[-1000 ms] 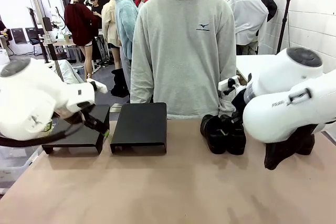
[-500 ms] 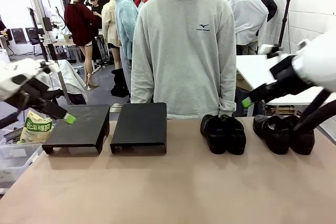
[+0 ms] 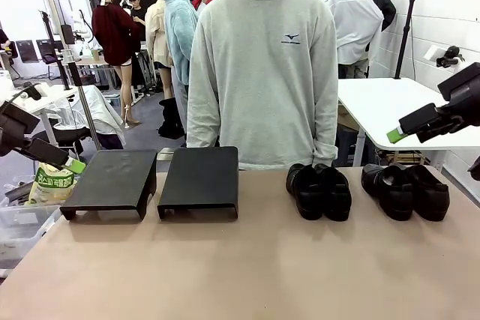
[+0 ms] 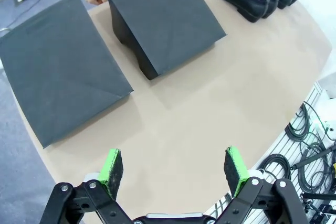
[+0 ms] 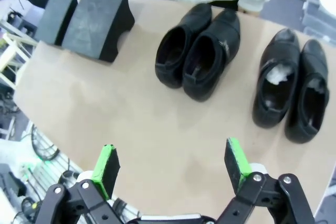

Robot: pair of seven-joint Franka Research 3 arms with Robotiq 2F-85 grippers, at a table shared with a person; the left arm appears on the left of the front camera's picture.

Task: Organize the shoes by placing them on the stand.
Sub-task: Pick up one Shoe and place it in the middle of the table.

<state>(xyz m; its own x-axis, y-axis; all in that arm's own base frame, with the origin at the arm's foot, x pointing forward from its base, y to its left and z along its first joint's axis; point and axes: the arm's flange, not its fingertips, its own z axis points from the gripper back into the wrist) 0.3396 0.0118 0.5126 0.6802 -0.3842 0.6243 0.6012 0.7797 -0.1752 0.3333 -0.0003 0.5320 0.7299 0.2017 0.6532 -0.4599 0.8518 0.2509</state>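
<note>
While the inner shoe pair and outer shoe pair sit on the table beside the bare left stand and right stand, the left gripper and right gripper hang open and empty, so I judge all placing is still to do.

The left gripper, at the frame's bottom edge, had black linkage fingers, bright green pads and silver screws at the joints. The right gripper was built alike. The person, centre frame, wore a light grey long-sleeved sweatshirt with a small dark chest logo.
</note>
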